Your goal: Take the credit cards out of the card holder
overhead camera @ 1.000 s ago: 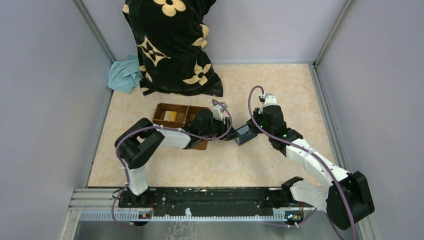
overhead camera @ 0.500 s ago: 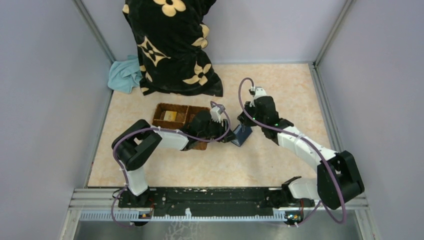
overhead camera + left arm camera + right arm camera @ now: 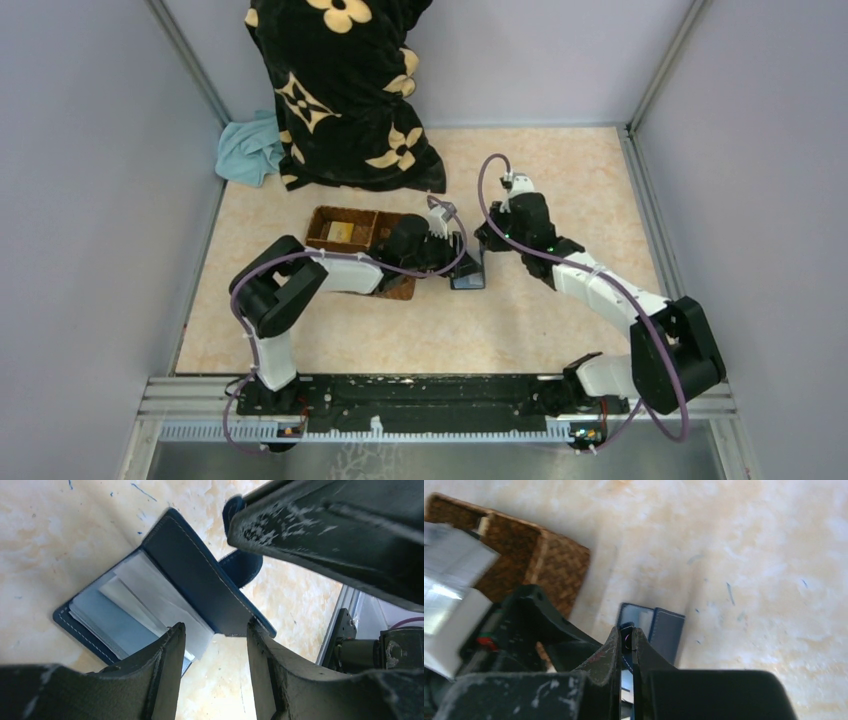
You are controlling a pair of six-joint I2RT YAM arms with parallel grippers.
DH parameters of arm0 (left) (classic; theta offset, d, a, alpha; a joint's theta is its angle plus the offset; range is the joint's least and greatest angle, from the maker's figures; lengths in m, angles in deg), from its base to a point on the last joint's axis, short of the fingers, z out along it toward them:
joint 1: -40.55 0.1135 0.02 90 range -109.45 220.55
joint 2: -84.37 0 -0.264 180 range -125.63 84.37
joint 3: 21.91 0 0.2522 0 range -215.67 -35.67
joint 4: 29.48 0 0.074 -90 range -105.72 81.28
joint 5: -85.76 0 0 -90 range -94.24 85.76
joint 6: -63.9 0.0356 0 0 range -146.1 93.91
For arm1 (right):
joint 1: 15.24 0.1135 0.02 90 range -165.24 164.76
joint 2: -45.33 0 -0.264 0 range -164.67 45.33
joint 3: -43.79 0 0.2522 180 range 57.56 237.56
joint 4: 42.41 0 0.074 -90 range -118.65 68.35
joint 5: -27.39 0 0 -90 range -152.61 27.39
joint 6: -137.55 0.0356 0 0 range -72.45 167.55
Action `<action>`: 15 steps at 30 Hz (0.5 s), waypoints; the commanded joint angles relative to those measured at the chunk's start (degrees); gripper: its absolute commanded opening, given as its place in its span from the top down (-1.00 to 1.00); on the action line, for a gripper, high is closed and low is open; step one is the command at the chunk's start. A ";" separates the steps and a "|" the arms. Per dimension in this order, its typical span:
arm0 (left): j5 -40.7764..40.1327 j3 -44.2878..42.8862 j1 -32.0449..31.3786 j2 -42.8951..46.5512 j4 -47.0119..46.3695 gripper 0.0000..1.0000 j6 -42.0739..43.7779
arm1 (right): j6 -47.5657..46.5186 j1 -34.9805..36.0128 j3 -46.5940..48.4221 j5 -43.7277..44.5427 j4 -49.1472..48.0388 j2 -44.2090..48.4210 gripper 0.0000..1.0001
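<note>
card holder [image 3: 200,575] matt stitched leather, basket [image 3: 559,565] rough woven wicker, tbl [image 3: 560,330] smooth.

- The desk [image 3: 560,170] carries everything; a pillow [image 3: 340,90] stands at its back, left of centre.
- A cloth [image 3: 250,148] lies against the pillow's left side.
- The basket [image 3: 345,228] sits in front of the pillow, with a card [image 3: 340,231] in its left-hand compartment.
- The card holder [image 3: 468,272] lies opened on the desk, just right of the basket.
- The left gripper [image 3: 215,645] hangs over the holder's edge; the right gripper [image 3: 626,635] is just behind the holder, to the right.
</note>
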 commanded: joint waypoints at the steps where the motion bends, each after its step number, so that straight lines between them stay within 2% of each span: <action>1: 2.21 -3.39 -0.33 -2.34 -0.38 -0.10 0.02 | 4.73 -2.39 -3.63 4.22 -0.52 2.65 1.00; 15: 2.70 -5.81 -0.65 -5.43 -0.78 -0.10 -0.40 | 6.49 -5.34 -7.14 10.98 4.48 1.25 1.00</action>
